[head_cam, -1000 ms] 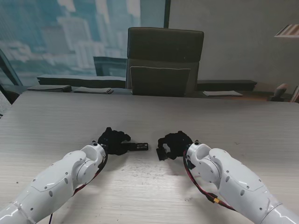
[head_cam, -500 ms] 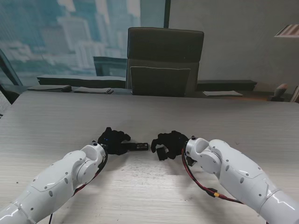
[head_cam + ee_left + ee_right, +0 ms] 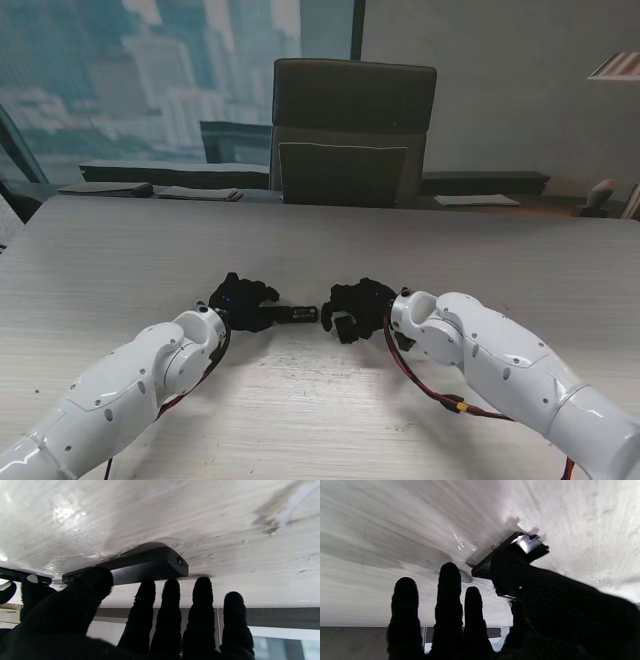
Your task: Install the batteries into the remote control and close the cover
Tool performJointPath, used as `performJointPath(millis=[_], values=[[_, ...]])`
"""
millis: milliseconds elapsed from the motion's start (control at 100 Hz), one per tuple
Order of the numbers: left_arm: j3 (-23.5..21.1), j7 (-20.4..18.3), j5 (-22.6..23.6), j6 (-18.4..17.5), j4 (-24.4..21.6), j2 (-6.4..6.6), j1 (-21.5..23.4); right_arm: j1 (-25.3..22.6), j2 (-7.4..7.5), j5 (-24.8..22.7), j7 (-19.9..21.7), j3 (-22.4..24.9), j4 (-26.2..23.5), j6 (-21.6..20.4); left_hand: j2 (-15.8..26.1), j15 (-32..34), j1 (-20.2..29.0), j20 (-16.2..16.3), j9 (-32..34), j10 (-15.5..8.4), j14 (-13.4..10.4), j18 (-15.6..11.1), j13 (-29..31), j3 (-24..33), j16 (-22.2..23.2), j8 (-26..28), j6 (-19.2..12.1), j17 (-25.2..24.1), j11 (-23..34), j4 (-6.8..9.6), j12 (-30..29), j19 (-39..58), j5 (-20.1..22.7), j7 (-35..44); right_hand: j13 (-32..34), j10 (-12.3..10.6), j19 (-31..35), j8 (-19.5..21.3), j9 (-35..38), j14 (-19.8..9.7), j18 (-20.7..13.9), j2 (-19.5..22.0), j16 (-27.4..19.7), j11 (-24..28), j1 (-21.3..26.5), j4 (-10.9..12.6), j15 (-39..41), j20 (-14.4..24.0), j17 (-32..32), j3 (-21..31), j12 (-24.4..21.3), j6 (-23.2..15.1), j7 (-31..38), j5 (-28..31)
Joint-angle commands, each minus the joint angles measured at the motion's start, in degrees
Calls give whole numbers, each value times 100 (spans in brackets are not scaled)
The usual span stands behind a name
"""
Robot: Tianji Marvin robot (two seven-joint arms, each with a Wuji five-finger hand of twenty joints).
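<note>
The remote (image 3: 297, 315) lay mid-table (image 3: 320, 250) on pale woodgrain, office chair (image 3: 352, 130) behind. The left hand (image 3: 243, 302) gripped it; the right hand (image 3: 357, 309) pinched something dark, can't tell what.

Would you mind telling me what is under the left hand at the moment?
The left hand rests on the black remote control, whose one end pokes out toward the right hand. The part beneath the palm is covered, and no batteries are visible.
</note>
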Motion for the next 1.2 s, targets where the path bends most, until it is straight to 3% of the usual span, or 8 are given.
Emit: performJointPath(millis=[0, 230, 380, 440, 470, 620, 720, 1190], values=[[7, -106, -23, 18, 35, -5, 45, -108, -18, -18, 101, -142, 278, 79, 181, 77, -131, -52, 1, 38, 35, -19, 21, -73, 36, -46, 51, -111, 39, 170, -49, -25, -37, -21, -70, -119, 63, -5, -272, 33, -121, -128, -662, 49, 59, 64, -1043, 78, 8, 277, -57, 50, 112, 150], [9, -129, -24, 24, 25, -2, 48, -2, -86, -8, -206, -527, 627, 332, 191, 77, -127, -50, -1, 43, 29, -11, 21, -94, 36, -47, 54, -111, 38, 172, -50, -23, -41, -22, -148, -85, 180, 325, -321, 3, -196, -587, -669, 147, -237, 1, -1084, 32, -1, 443, -60, 204, 727, 178], [17, -133, -32, 28, 27, -3, 41, -60, -117, -3, -356, -535, 707, 479, 200, 77, -124, -49, 2, 41, 38, -12, 12, -109, 37, -50, 48, -111, 41, 174, -49, -20, -39, -27, -15, -12, 246, 629, -93, 33, -156, -622, -658, 193, -405, -24, -1040, 0, 67, 456, -49, 301, 1132, 514], [21, -143, -34, 28, 25, -2, 39, -103, -120, -6, -394, -496, 709, 511, 200, 77, -122, -49, -5, 47, 31, -12, 17, -111, 37, -49, 37, -111, 37, 175, -51, -20, -41, -25, 15, 5, 283, 290, 28, 49, -141, -735, -670, 181, -307, -581, -1051, -70, 80, 408, -28, 227, 1431, 703], [21, -147, -34, 28, 21, -2, 40, -119, -119, -16, -412, -481, 710, 515, 202, 76, -122, -49, -4, 38, 36, -12, 12, -113, 37, -49, 32, -111, 37, 175, -51, -20, -43, -26, 49, 12, 292, 215, 57, 48, -129, -776, -668, 178, -270, -730, -1038, -83, 91, 381, -24, 189, 1534, 792], [20, -164, -31, 24, 13, 1, 40, -194, -108, -51, -453, -402, 704, 558, 203, 77, -121, -50, -7, 46, 29, -16, 11, -120, 36, -53, 62, -112, 36, 177, -51, -22, -45, -34, 122, 36, 307, 35, 308, 80, -92, -837, -675, 151, -148, -1098, -1033, -112, 114, 199, -22, -30, 1967, 1337], [24, -165, -34, 25, 13, 1, 37, -224, -117, -48, -501, -376, 721, 594, 203, 75, -120, -50, -7, 43, 28, -15, 9, -121, 36, -52, 51, -112, 35, 177, -52, -22, -42, -32, 205, 46, 304, -133, 555, 123, -34, -732, -694, 132, -229, -1119, -1050, -130, 137, 137, -20, -23, 2045, 1654], [29, -193, -47, 37, 8, 1, 30, -576, -72, -244, -525, 308, 271, 616, 213, 78, -116, -49, -12, 42, 38, -18, 11, -137, 38, -52, 45, -109, 35, 177, -52, -19, -47, -31, 637, 86, 257, -251, 1829, 303, 221, -803, -781, 227, -137, -1118, -1114, -217, 310, 187, 46, 369, 2028, 1837]])
